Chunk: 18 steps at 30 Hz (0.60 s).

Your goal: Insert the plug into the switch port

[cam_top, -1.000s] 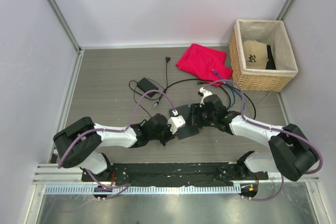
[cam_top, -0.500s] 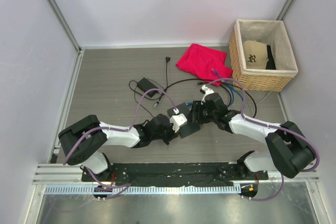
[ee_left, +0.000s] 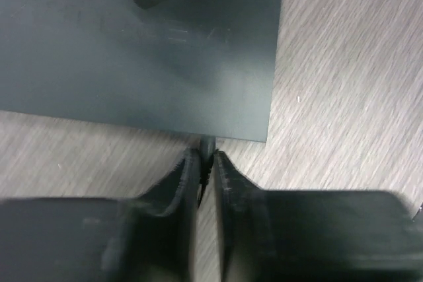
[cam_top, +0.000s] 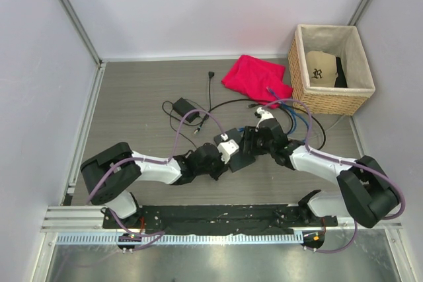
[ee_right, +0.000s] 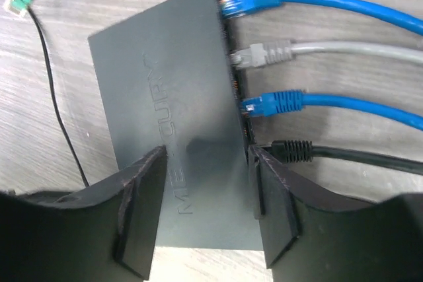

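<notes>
Mid-table, under right gripper (ee_right: pixel 206 155): switch (ee_right: pixel 168 97). Just at its edge, near a corner: left gripper (ee_left: pixel 206 160). Along another edge, side by side: four plugs (ee_right: pixel 264 52). Farther back: power brick (cam_top: pixel 184 105) left, cloth (cam_top: pixel 254 78) right, beside basket (cam_top: pixel 330 104).

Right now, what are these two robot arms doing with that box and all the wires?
The right gripper is open over the switch, a flat dark box, one finger over its top, the other at the cable edge. Two blue cables and a grey cable are plugged into its edge, a black cable beside them. The left gripper, fingers nearly together, sits at the switch's edge around something small and dark, too blurred to name.
</notes>
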{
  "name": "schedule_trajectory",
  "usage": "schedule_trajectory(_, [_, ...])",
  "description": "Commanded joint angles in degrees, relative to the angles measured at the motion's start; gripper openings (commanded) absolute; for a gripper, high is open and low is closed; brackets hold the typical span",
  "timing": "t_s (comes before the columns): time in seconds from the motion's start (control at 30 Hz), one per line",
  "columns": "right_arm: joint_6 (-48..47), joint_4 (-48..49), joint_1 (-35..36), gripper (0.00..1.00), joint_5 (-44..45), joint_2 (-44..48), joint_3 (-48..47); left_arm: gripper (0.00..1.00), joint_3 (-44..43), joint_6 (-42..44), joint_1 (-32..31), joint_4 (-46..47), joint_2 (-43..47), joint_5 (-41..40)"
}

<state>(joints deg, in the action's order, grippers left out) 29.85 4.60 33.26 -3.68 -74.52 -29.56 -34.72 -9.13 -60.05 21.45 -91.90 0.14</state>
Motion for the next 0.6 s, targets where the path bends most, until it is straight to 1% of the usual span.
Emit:
schedule_trajectory(0.0, [-1.27, -9.95, 2.96, 0.63, -6.71, 3.59, -3.03, 0.23, -2.20, -0.90, 0.64, 13.90, 0.05, -2.43])
schedule_trajectory(0.03, [-2.33, -11.09, 2.43, 0.64, -1.47, 3.94, -3.74, 0.26, -1.93, -0.72, 0.64, 12.75, 0.31, -1.82])
schedule_trajectory(0.1, [-4.70, -13.91, 1.55, 0.68, 2.52, 5.43, -5.15, 0.35, -0.71, -0.63, 0.64, 10.64, 2.24, -1.55])
schedule_trajectory(0.13, [-5.14, -14.35, 0.51, 0.70, 6.28, 6.22, -5.33, 0.43, 0.43, -0.72, 0.64, 9.93, 3.12, -1.72])
schedule_trajectory(0.17, [-5.93, -15.31, -0.03, 0.71, 8.41, 7.10, -5.59, 0.53, 1.05, -0.89, 0.64, 9.32, 4.17, -2.25])
schedule_trajectory(0.23, [-6.20, -16.29, -1.87, 0.75, 13.67, 10.09, -6.03, 0.64, 2.54, -1.59, 0.64, 6.68, 8.04, -3.56])
schedule_trajectory(0.27, [-6.20, -17.07, -2.40, 0.75, 15.27, 11.32, -6.12, 0.70, 2.81, -1.77, 0.72, 4.06, 9.53, -6.09])
schedule_trajectory(0.3, [-6.20, -17.34, -2.84, 0.76, 17.02, 12.81, -6.38, 0.74, 2.99, -2.64, 0.73, 2.56, 13.55, -7.60])
schedule_trajectory(0.33, [-6.20, -18.13, -3.28, 0.80, 18.96, 15.61, -6.56, 0.77, 2.82, -3.09, 0.73, 0.80, 15.50, -9.87])
schedule_trajectory(0.37, [-6.38, -18.66, -4.07, 0.81, 22.37, 17.20, -6.82, 0.82, 2.38, -3.53, 0.73, -3.65, 17.87, -14.34])
schedule_trajectory(0.4, [-6.81, -19.36, -4.34, 0.84, 24.67, 18.61, -7.70, 0.85, 1.68, -4.05, 0.81, -6.22, 19.98, -17.51])
schedule_trajectory(0.43, [-6.99, -20.93, -4.51, 0.87, 26.60, 21.23, -8.23, 0.89, -0.68, -5.71, 1.07, -9.03, 23.74, -20.33])
schedule_trajectory(0.47, [-7.43, -21.73, -4.78, 0.87, 30.54, 22.65, -8.93, 0.97, -2.35, -7.21, 1.51, -15.93, 25.26, -23.23])
schedule_trajectory(0.5, [-7.87, -22.52, -4.69, 0.89, 32.32, 23.88, -10.07, 1.00, -4.28, -8.53, 2.04, -19.92, 26.49, -28.39])
schedule_trajectory(0.53, [-8.05, -23.92, -4.69, 0.90, 33.90, 26.85, -10.77, 1.00, -8.57, -11.41, 3.61, -23.96, 28.42, -30.44])
schedule_trajectory(0.57, [-8.14, -24.55, -4.69, 0.91, 35.66, 28.36, -11.65, 1.00, -10.87, -13.44, 4.67, -32.27, 29.14, -32.90])
